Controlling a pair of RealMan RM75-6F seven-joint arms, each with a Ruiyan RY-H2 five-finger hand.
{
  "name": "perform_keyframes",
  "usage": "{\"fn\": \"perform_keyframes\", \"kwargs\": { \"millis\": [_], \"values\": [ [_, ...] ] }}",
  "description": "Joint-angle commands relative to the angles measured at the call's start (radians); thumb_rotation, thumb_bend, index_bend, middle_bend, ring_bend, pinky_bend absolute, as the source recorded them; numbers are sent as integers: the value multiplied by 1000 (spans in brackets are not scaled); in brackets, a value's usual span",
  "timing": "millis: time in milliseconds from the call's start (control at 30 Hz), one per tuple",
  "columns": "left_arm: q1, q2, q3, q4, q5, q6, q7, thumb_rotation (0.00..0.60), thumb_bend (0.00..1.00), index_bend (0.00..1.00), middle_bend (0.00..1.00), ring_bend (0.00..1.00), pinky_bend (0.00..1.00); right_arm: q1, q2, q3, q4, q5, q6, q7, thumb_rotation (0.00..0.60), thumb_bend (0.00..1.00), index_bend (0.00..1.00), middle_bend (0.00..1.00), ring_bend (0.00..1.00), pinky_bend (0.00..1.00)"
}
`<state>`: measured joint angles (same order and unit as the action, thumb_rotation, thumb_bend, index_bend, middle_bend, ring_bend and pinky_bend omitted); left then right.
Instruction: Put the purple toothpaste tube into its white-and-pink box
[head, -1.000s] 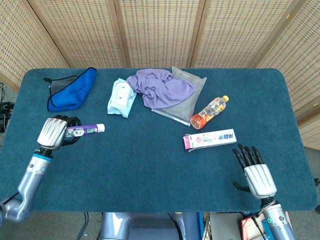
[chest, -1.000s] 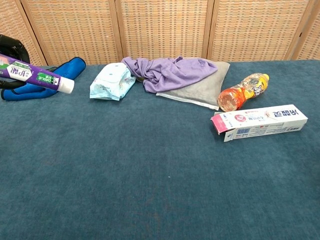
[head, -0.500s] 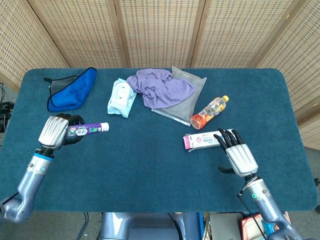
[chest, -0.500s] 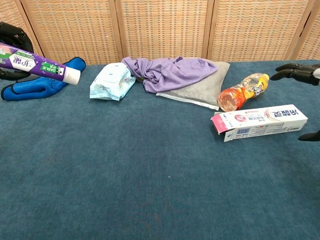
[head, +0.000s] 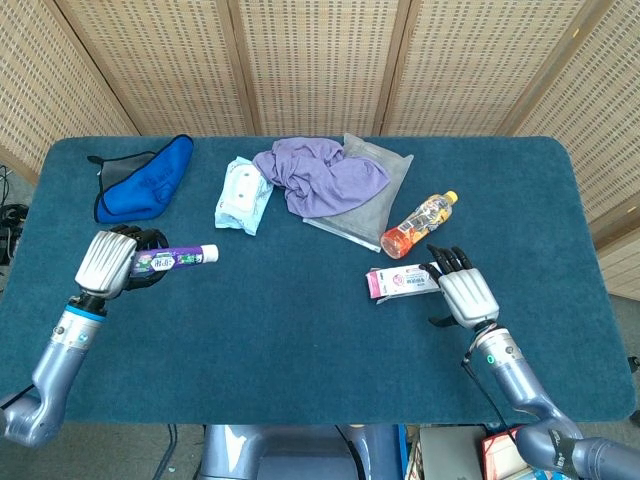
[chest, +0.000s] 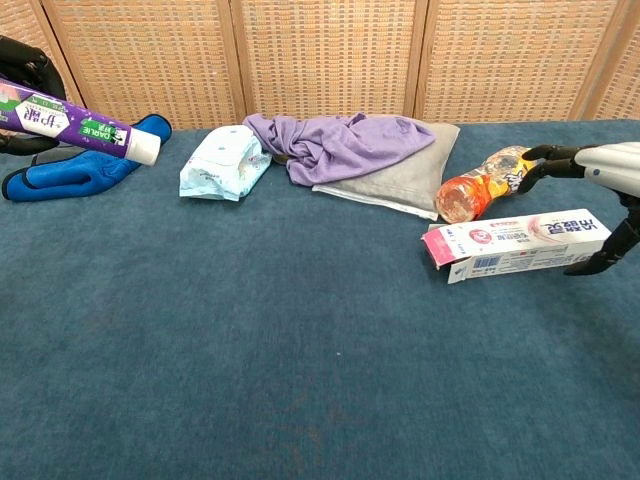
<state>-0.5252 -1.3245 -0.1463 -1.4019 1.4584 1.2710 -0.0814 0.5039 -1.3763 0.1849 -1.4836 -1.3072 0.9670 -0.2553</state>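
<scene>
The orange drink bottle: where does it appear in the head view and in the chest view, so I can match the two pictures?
Head view: the orange drink bottle lies right of centre, just beyond the white-and-pink box.
Chest view: the bottle lies at the right, again just behind the box.
Shared landmark: the grey pouch under the purple cloth, left of the bottle.

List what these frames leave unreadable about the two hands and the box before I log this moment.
- Right hand: the head view shows its back covering the box's far end, and the chest view cuts it at the edge, so contact with the toothpaste box cannot be told.
- Left hand: its fingers around the toothpaste tube are hidden beneath the hand in the head view; the chest view crops them.
- Box's open pink end: interior not visible.
</scene>
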Motion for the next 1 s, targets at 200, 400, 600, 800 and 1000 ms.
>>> {"fn": "perform_keyframes", "kwargs": {
  "millis": [200, 400, 600, 800, 1000],
  "values": [
    [-4, -12, 2, 7, 0, -9, 8, 600, 291, 793, 623, 525, 487, 37, -18, 9, 32, 44, -36, -2, 600, 139, 205, 0, 0, 0],
    [-5, -15, 2, 7, 5, -9, 14, 600, 291, 793, 623, 525, 487, 72, -44, 10, 59, 80, -66, -18, 600, 139, 205, 0, 0, 0],
    [-5, -18, 2, 18, 4, -12, 9, 600, 290, 793, 623, 525, 487, 100, -74, 9, 97, 111, -87, -32, 600, 139, 205, 0, 0, 0],
    [-7, -22, 3, 30, 7, -14, 4, 600, 291, 793, 623, 525, 487, 124, -94, 10, 133, 131, -99, -33, 600, 139, 205, 0, 0, 0],
    [-9, -26, 6, 32, 14, -15, 7, 600, 290, 793, 623, 525, 487, 143, -115, 8, 167, 146, -113, -29, 600, 140, 205, 0, 0, 0]
  ]
}}
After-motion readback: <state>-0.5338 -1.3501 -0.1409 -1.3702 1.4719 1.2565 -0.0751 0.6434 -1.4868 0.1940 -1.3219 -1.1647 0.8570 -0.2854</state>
